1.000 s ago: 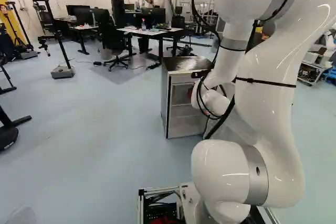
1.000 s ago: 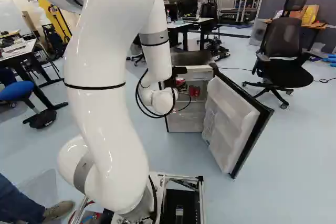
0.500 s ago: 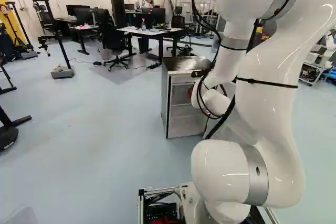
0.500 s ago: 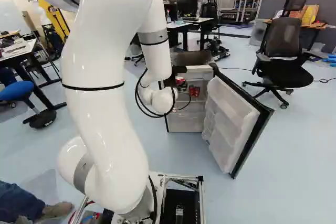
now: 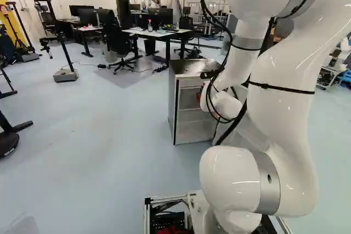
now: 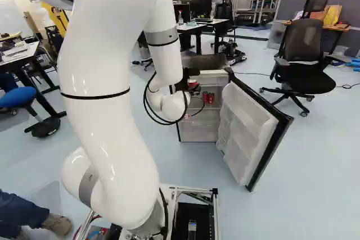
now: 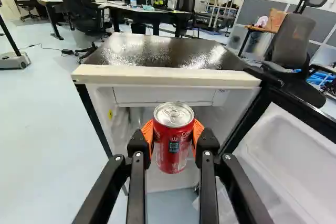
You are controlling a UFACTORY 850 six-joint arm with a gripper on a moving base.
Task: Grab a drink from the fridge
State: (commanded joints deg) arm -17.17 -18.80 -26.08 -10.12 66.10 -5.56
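In the right base view my gripper is at the fridge's open front, largely hidden behind the wrist. The wrist view shows the gripper shut on a red drink can, an orange pad on each side. The can is upright, its silver top facing up, in front of the fridge opening just below the front edge of the fridge top. Behind it part of the interior shows. The fridge door stands wide open. More red cans are inside the fridge in the right base view.
The open door's inner side stands beside the gripper in the wrist view. An office chair is beyond the door. Desks stand behind the fridge. A person's leg and shoe are near the base, left in the right base view.
The arm's upper links have shifted a little toward the left in the right base view, and the wrist has moved slightly. The base and the fridge have stayed in place.
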